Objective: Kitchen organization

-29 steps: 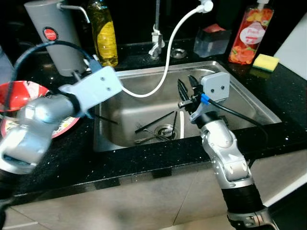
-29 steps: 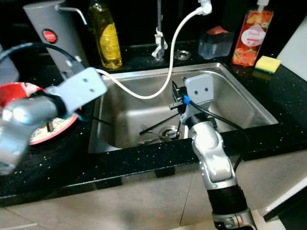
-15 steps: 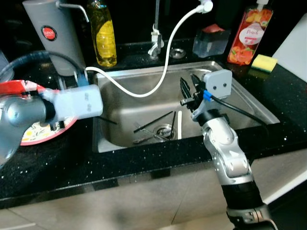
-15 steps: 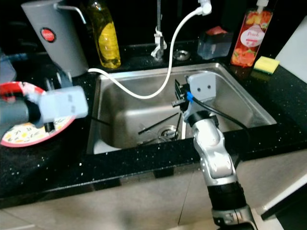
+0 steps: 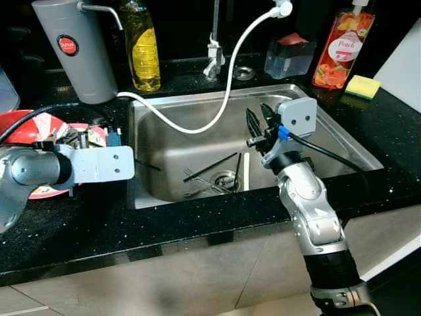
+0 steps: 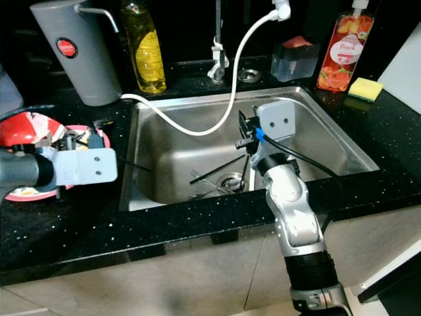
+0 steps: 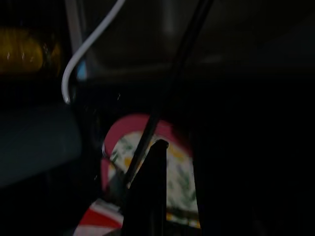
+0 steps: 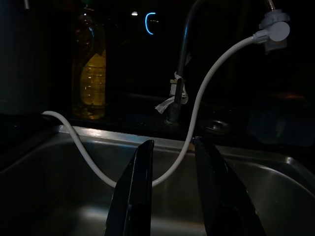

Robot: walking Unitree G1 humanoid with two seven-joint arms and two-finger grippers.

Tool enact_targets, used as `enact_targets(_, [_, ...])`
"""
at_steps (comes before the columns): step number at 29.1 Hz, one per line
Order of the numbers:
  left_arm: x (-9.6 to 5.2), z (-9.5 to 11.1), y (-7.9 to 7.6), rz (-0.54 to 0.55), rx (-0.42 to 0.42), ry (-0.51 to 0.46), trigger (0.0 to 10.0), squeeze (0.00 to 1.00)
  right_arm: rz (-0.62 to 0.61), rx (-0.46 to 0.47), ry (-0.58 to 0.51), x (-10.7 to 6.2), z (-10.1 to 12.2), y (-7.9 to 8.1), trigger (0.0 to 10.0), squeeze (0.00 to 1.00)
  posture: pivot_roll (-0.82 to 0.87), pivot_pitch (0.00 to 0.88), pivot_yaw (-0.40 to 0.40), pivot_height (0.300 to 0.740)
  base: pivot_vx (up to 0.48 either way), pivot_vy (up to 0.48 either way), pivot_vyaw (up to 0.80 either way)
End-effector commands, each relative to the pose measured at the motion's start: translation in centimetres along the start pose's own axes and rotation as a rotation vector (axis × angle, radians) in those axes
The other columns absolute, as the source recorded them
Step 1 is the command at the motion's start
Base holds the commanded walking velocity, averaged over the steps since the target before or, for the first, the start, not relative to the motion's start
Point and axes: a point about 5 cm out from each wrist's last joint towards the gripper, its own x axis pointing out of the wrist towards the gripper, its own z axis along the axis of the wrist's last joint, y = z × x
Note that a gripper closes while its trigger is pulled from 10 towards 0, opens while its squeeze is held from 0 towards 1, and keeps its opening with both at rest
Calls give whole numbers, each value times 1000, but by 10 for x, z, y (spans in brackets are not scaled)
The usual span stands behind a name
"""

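Observation:
Black chopsticks (image 5: 210, 168), a white stick (image 5: 246, 172) and metal cutlery (image 5: 202, 189) lie around the drain of the steel sink (image 5: 329, 135). My right gripper (image 5: 258, 122) hovers open over the sink's right half, nothing between its fingers (image 8: 140, 182). A red floral plate (image 6: 23, 194) with a red bowl (image 6: 20, 128) sits on the counter left of the sink. My left gripper (image 5: 77, 139) is low over that plate (image 7: 172, 172). In the left wrist view a thin black stick (image 7: 167, 93) runs past the gripper; I cannot tell whether it is held.
A white hose (image 5: 223, 99) loops from the tap (image 5: 212, 52) into the sink. Behind stand a grey canister (image 5: 72, 52), a yellow oil bottle (image 5: 145, 49), a clear box (image 5: 289, 56), a peach soap bottle (image 5: 339, 46) and a yellow sponge (image 5: 365, 84). Black counter (image 5: 164, 230) runs along the front.
My left arm has swung from above the sink's left rim leftward and down to the plate. The right arm has hardly moved.

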Motion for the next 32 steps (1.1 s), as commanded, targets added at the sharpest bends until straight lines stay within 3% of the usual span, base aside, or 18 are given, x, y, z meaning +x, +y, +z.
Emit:
enact_targets(1, [14,6,-6,-6,1,-27,10000,0,-3,8,18,1,-3,-2,10000,0,67,0,9,740,0,0,0])
enact_targets(14, [51,14,0,27,-50,-72,10000,0,-24,2,11,2,-1,-6,10000,0,48,0,16,740,0,0,0])
enact_targets(15, [52,14,1,29,-48,-70,8314,0,-27,4,10,2,-1,-6,10000,0,48,0,15,740,0,0,0])
enact_targets(16, [53,14,1,34,-42,-65,4863,0,-27,4,10,2,-1,-6,10000,0,45,0,19,740,0,0,0])
enact_targets(17, [54,14,2,37,-38,-62,4863,0,-26,3,9,2,-1,-6,10000,0,45,0,20,740,0,0,0])
enact_targets(18, [53,14,3,48,-35,-62,0,0,-23,3,9,2,-1,-6,10000,0,44,0,23,740,0,0,0])
enact_targets(24, [54,14,12,107,-33,-69,0,0,-32,6,12,1,-2,-7,10000,0,49,0,17,740,0,0,0])
enact_targets(27, [50,21,29,237,-45,-100,0,0,-23,8,12,1,-2,-5,10000,0,49,0,16,740,0,0,0])
enact_targets(28, [47,26,40,312,-83,-139,10000,0,-19,8,12,1,-2,-5,10000,0,54,0,16,740,0,0,0])
enact_targets(29, [42,35,58,440,-182,-208,10000,0,-20,8,12,2,-2,-5,10000,0,55,0,16,740,0,0,0])
enact_targets(30, [42,35,58,440,-182,-208,10000,0,-20,8,12,2,-2,-5,10000,0,55,0,16,740,0,0,0])
enact_targets(31, [40,38,64,480,-259,-241,10000,0,-23,10,10,3,-2,-5,10000,0,55,0,16,740,0,0,0])
enact_targets(32, [40,38,64,480,-259,-241,10000,0,-23,10,10,3,-2,-5,10000,0,55,0,16,740,0,0,0])
